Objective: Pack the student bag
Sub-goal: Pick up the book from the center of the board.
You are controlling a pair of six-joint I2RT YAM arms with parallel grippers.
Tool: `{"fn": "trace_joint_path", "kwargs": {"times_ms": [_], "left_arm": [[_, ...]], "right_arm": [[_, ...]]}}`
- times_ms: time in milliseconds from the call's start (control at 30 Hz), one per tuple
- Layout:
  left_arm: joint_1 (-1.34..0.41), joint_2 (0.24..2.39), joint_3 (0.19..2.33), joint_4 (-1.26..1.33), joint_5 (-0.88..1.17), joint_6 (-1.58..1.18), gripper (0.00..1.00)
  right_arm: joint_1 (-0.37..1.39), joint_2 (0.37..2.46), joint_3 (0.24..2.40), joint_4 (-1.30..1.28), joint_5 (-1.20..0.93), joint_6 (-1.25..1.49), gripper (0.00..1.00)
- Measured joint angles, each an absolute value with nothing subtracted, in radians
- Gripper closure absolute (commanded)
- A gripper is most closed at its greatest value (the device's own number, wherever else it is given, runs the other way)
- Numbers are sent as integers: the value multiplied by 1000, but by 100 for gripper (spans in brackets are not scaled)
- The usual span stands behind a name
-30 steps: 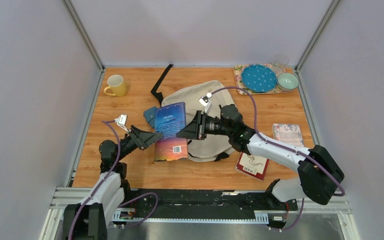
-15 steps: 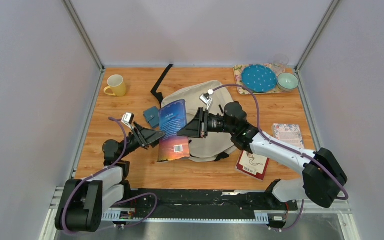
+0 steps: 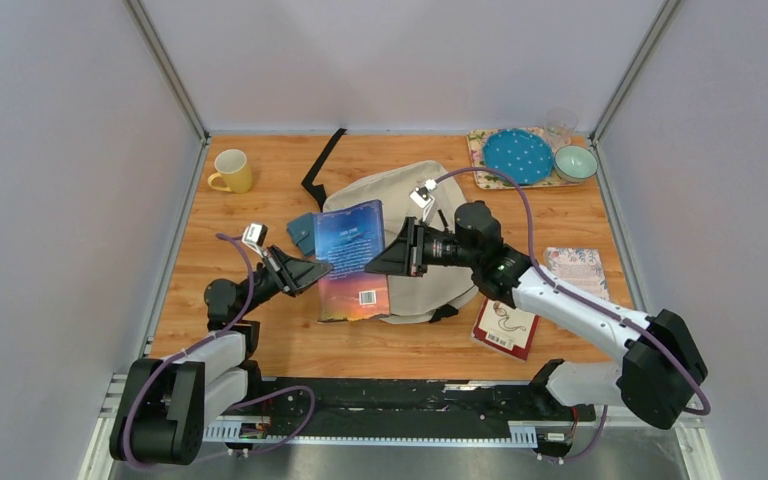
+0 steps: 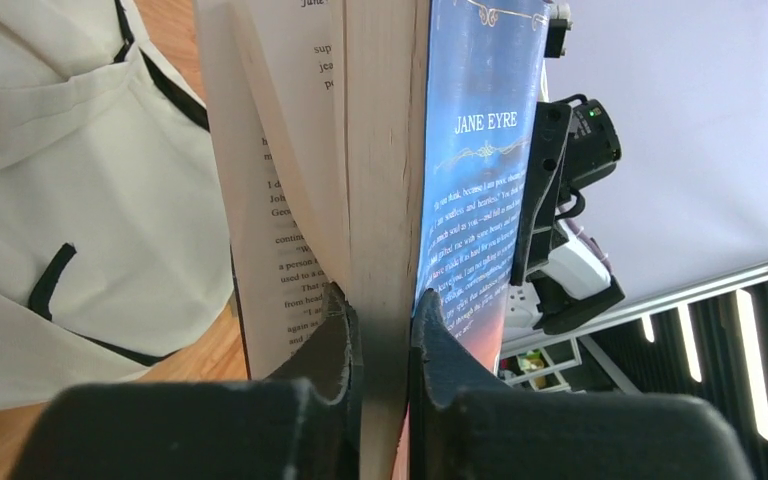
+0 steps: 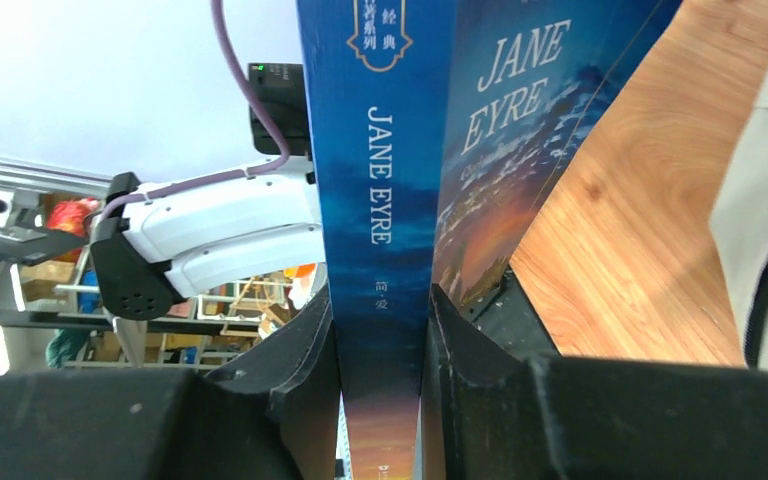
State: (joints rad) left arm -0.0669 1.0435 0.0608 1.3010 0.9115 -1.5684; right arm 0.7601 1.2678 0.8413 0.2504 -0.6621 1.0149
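Observation:
The student bag (image 3: 400,195) lies flat, cream with black trim, in the middle of the table. A blue "Jane Eyre" book (image 3: 353,258) is held over its left edge by both grippers. My left gripper (image 3: 322,270) is shut on the book's page edge; in the left wrist view its jaws (image 4: 380,312) pinch the page block (image 4: 380,150), and a few leaves splay left toward the bag (image 4: 60,150). My right gripper (image 3: 392,262) is shut on the spine side, which the right wrist view shows as the spine (image 5: 380,150) clamped between its fingers (image 5: 380,300).
A yellow mug (image 3: 232,171) stands at the back left, a black strap (image 3: 322,165) and a teal pouch (image 3: 303,232) near the bag. A tray (image 3: 480,150) with blue plate (image 3: 517,156), green bowl (image 3: 575,162) and glass (image 3: 560,122) sits back right. A red book (image 3: 505,328) and floral book (image 3: 573,267) lie right.
My left gripper moved in and closed on the book's page edge. The right gripper carried the book slightly right and up over the bag's edge.

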Motion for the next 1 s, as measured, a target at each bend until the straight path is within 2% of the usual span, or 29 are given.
{"fn": "trace_joint_path", "kwargs": {"times_ms": [133, 167, 233, 267, 500, 667, 767, 800, 833, 1000], "left_arm": [[-72, 1039, 61, 1300, 915, -1557, 100], [-73, 1016, 64, 1271, 913, -1517, 80], [-74, 1003, 71, 1234, 915, -1492, 30], [-76, 984, 89, 1171, 920, -1436, 20], [-86, 828, 263, 487, 850, -971, 19], [-86, 784, 307, 226, 794, -777, 19], [-86, 798, 293, 156, 792, -739, 18], [-86, 802, 286, 142, 792, -732, 18], [-86, 806, 281, 133, 792, -728, 18], [-86, 827, 277, 107, 798, -710, 18]], "right_arm": [[765, 1243, 879, 101, -612, 944, 98], [775, 1235, 907, 22, -573, 904, 98], [775, 1234, 910, 6, -557, 893, 99], [773, 1234, 909, -3, -546, 891, 100], [686, 1301, 834, -30, -474, 897, 100], [574, 1360, 717, -106, -405, 903, 98], [561, 1383, 682, -127, -375, 904, 87], [562, 1386, 675, -127, -369, 903, 74], [562, 1386, 671, -125, -366, 903, 65], [563, 1390, 633, -88, -358, 907, 50]]}}
